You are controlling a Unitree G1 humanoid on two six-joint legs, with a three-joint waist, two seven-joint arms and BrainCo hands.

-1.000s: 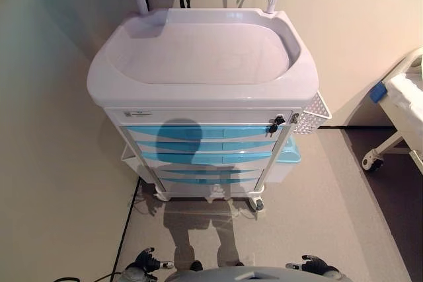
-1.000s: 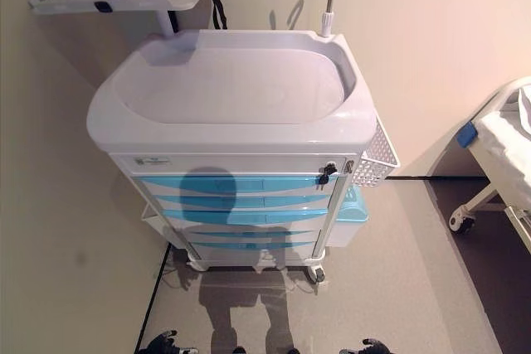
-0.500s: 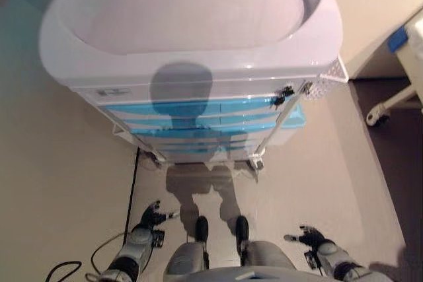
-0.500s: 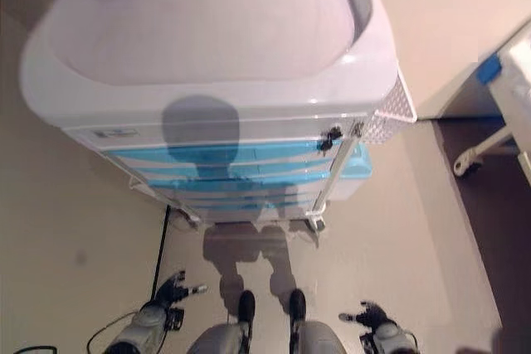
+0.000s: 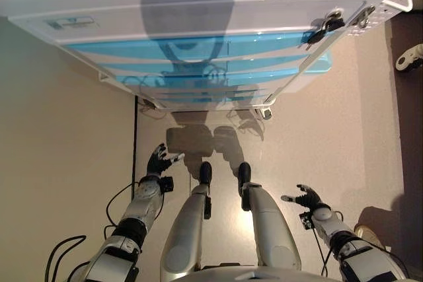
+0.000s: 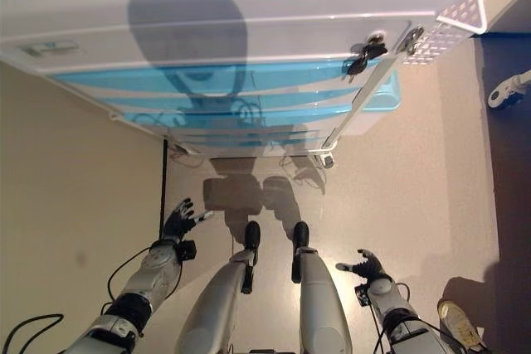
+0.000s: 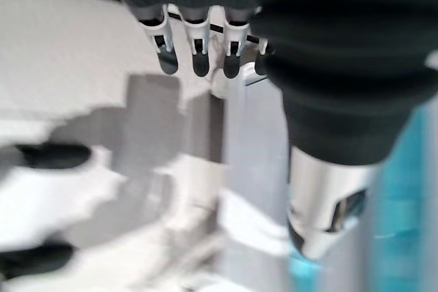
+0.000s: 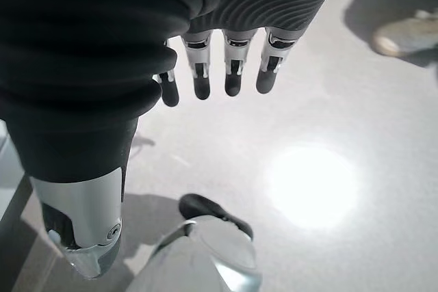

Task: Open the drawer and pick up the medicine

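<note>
Camera has tipped way down since a second ago, so the whole view shifted; the cart itself hasn't gone anywhere, it just slid to the top of the frame.

Nearest, at the bottom: left hand (image 5: 158, 161) lower left and right hand (image 5: 303, 197) lower right, both hanging low over the floor (image 5: 330, 130), fingers straight and relaxed, holding nothing. A person's shoe (image 6: 455, 318) pokes in at the bottom right corner.

Further up, the cart (image 5: 198, 4) fills the top, with its blue drawers (image 5: 198, 54) all closed and keys (image 5: 325, 24) dangling at the upper right. A white mesh basket (image 6: 452, 26) hangs off that side.

Medicine isn't visible anywhere, presumably inside a drawer, can't tell which. My guess is the drawer slides stiffly on rails and wants hooking under the front lip; the medicine is probably small and light. Cart top is cut off and the lower drawers are hard to make out.
</note>
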